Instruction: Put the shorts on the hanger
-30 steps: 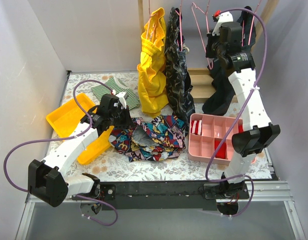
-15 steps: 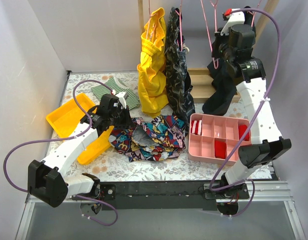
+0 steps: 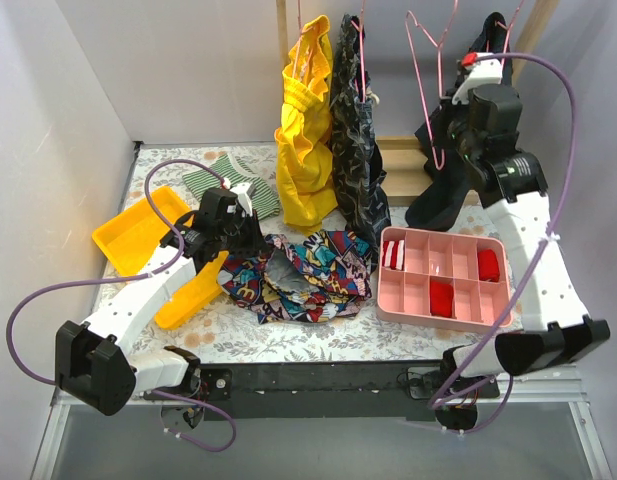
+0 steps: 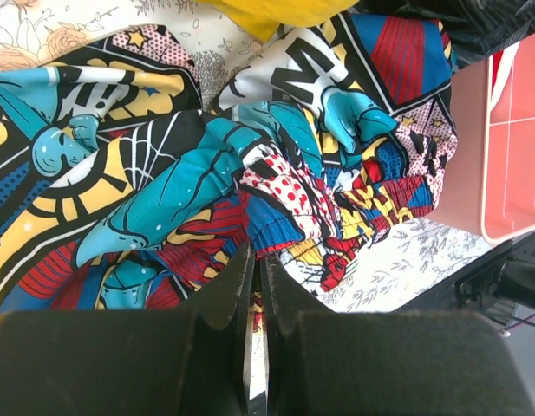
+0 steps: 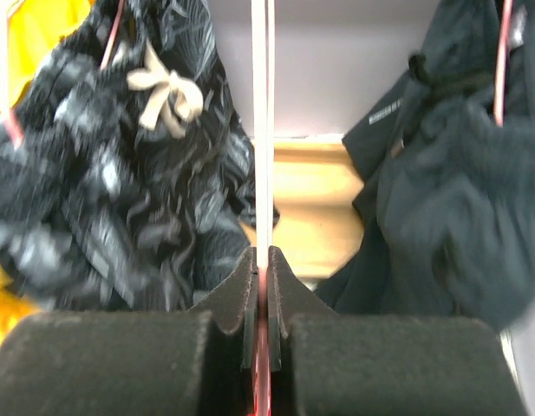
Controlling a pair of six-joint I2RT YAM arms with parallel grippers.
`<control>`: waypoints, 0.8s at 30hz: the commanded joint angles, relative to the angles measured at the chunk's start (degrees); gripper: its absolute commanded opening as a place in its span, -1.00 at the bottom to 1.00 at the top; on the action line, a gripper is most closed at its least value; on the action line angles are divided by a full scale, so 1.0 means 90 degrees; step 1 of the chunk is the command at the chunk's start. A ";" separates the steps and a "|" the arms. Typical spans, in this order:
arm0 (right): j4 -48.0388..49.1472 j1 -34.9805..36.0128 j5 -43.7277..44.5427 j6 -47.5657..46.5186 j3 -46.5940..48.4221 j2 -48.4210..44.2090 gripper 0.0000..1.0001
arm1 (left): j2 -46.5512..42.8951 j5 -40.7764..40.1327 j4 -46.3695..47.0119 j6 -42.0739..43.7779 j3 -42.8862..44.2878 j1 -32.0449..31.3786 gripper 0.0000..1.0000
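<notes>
Two arms work over a flower-patterned table.

At the far left lies one yellow bin, partly under the left arm. Behind it is one green striped cloth.

The left gripper is low at the left edge of the shorts. Its jaws are drawn together to a thin slit, and a red-edged fold of the print is nipped at their tips. The single pair of shorts is crumpled on the table near the front middle. It lies between the yellow bin and the pink compartment tray, and its right side reaches the tray's wall.

Three garments hang along the back. The first is a plain yellow garment. Just beside it is a dark patterned garment with a pale bow showing in the right wrist view. Further right is a dark plain garment. Pink wire shows at the top of each.

The right gripper is raised high at the back right, between the patterned and the plain dark garments. Its jaws are clamped on the hanger, whose thin wire runs straight up from between the fingers. The hanger is in the air, well apart from the shorts and bare of cloth.

The pink tray in front holds three items: one red-and-white striped and two red.
</notes>
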 commanded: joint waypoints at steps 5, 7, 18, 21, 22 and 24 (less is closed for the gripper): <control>-0.0867 0.0024 -0.0723 0.0602 -0.1304 -0.2436 -0.97 | -0.0122 -0.0467 0.0342 -0.0317 -0.0024 0.0030 -1.00; -0.1442 0.0025 -0.1251 0.0855 -0.1588 -0.3118 -0.97 | 0.0015 -0.0545 0.0440 -0.0444 -0.0005 0.0030 -1.00; -0.3133 0.0025 -0.3536 0.1365 -0.3700 -0.5446 -0.97 | 0.0806 -0.0838 0.0479 -0.0542 0.0503 0.0040 -1.00; -0.3679 0.0025 -0.3936 0.1043 -0.3660 -0.5554 -0.97 | 0.0962 -0.0829 0.0489 -0.0542 0.0600 0.0050 -1.00; -0.3748 0.0025 -0.4073 0.0974 -0.3708 -0.5622 -0.97 | 0.1001 -0.0829 0.0489 -0.0533 0.0640 0.0050 -1.00; -0.4012 0.0015 -0.4153 0.0789 -0.3709 -0.5700 -0.97 | 0.1089 -0.0868 0.0470 -0.0513 0.0669 0.0050 -1.00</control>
